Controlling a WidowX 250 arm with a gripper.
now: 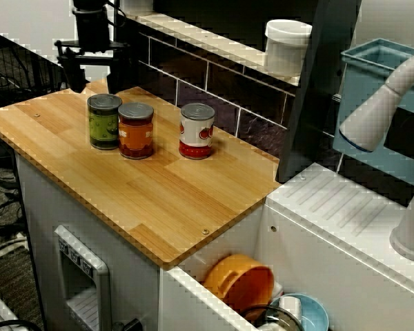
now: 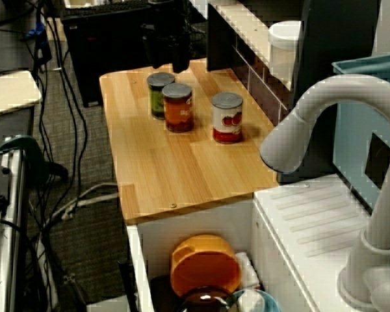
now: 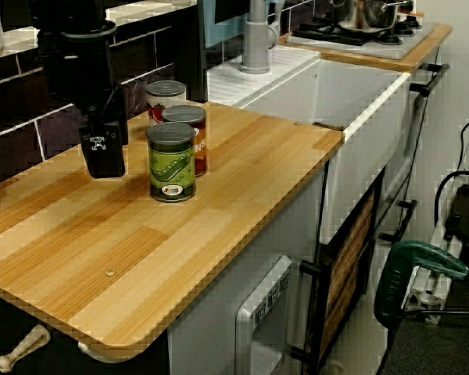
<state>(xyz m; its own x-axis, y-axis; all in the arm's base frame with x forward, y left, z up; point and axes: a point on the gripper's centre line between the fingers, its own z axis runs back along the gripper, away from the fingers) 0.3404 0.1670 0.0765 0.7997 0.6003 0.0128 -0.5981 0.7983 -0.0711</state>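
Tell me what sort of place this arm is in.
Likely a mock kitchen in a lab: a wooden counter with cans, a white sink with a faucet, a stove with a pot. Loose cables on the floor suggest the lab.

Three cans — green can (image 1: 104, 121), orange can (image 1: 136, 129), red-and-white can (image 1: 196, 130) — plus one white jar (image 1: 287, 43) and one orange bowl (image 1: 240, 281).

Desk (image 1: 145, 200): light wood top.
Orange-label can (image 1: 136, 130): upright on desk.
Red-and-white can (image 1: 196, 131): upright, near the tiled wall.
White jar (image 1: 287, 45): on ledge above.
Orange bowl (image 1: 239, 281): tilted in sink (image 1: 193, 296).
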